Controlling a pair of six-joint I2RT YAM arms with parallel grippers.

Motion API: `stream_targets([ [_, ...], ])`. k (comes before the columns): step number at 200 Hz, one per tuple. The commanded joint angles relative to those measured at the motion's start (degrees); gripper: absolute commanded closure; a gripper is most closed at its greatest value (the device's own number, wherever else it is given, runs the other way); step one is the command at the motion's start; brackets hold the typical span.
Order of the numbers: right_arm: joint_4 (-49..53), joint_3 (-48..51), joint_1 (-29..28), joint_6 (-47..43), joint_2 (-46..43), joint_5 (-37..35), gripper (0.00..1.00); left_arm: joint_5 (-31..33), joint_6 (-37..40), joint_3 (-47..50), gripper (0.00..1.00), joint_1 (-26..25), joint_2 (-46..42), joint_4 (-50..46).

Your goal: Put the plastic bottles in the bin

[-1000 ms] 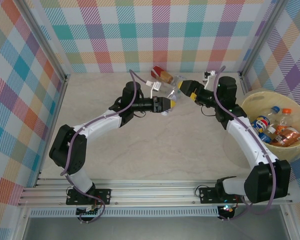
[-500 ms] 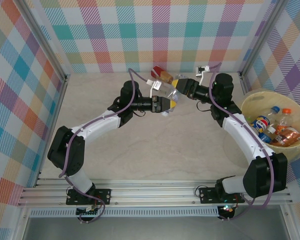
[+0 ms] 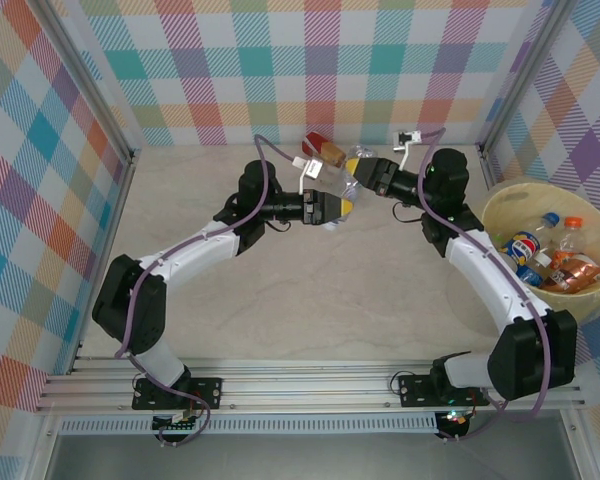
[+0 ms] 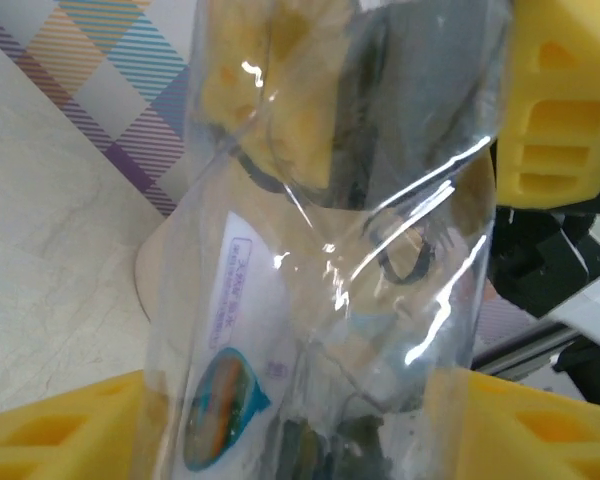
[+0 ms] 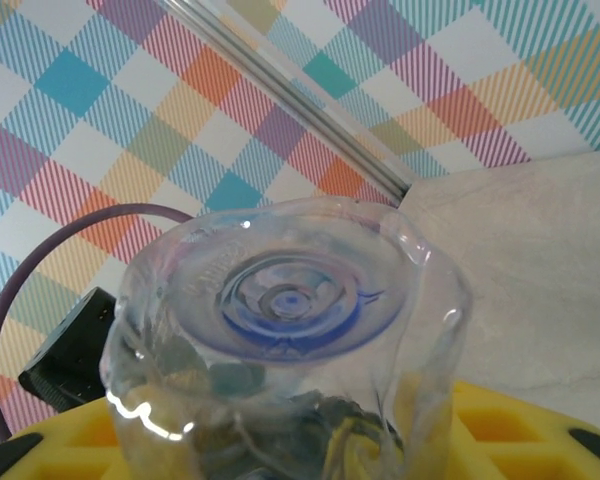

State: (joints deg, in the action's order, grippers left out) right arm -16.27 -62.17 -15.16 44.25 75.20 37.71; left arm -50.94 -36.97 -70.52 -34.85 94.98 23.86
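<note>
Plastic bottles are the business, and a clutch of them (image 3: 545,255) already lies in the large round pale-yellow plastic bin (image 3: 505,210) at the right side of the pale marbled table (image 3: 310,310). The bin's far side is cut off by the frame edge, so no count from me. Towards the back, both arms meet nose to nose: the left gripper (image 3: 332,207) and the right gripper (image 3: 358,170) share one clear crumpled plastic bottle (image 3: 346,187) between them. This reads as a handover, left to right! From the right wrist, the bottle's base (image 5: 290,300) sits dented between the yellow foam fingers (image 5: 500,430), so I call the right gripper clamped on it. From the left wrist, its own yellow fingers (image 4: 50,440) flank the bottle (image 4: 330,250), but whether the pads press or stand free I cannot tell. Next move, as I judge it: the left must come fully clear, then the right swings across to the bin and lets go above it. Just behind, a brown bottle with a red label (image 3: 325,150) lies near the checked back wall (image 3: 310,70). The shared bottle's cap end is hidden, and the print on its white label (image 4: 242,290) is too small to read.
</note>
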Motion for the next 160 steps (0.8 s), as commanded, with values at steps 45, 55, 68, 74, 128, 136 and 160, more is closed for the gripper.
stream_targets([
  [45, 18.80, -4.39, -0.05, -13.58, -7.62, -16.18, 0.56, 1.50, 7.70, -0.14, 0.00, -0.74, -8.06, -9.15],
  [55, 22.81, -6.08, 0.33, -15.74, -8.40, -19.13, 0.56, 3.54, 9.89, -0.05, 0.00, -0.70, -9.34, -12.07],
  [68, 29.18, -9.20, 0.85, -19.31, -9.42, -23.84, 0.56, 5.94, 11.91, 0.28, 0.00, -0.74, -10.65, -14.79],
  [74, 32.70, -11.02, 1.27, -21.11, -9.82, -25.83, 0.56, 7.16, 12.60, 0.47, 0.00, -0.74, -11.18, -15.69],
  [128, 54.50, -26.25, 2.95, -35.25, -11.84, -47.57, 0.57, 14.29, 13.83, 1.26, 0.00, -0.46, -11.25, -18.40],
  [136, 55.95, -27.70, 3.03, -36.60, -12.08, -50.23, 0.57, 14.29, 13.41, 1.19, 0.00, -0.39, -10.77, -18.00],
  [160, 58.88, -30.99, 3.47, -40.11, -12.65, -57.08, 0.57, 14.72, 12.33, 1.09, 0.00, -0.13, -9.84, -17.45],
])
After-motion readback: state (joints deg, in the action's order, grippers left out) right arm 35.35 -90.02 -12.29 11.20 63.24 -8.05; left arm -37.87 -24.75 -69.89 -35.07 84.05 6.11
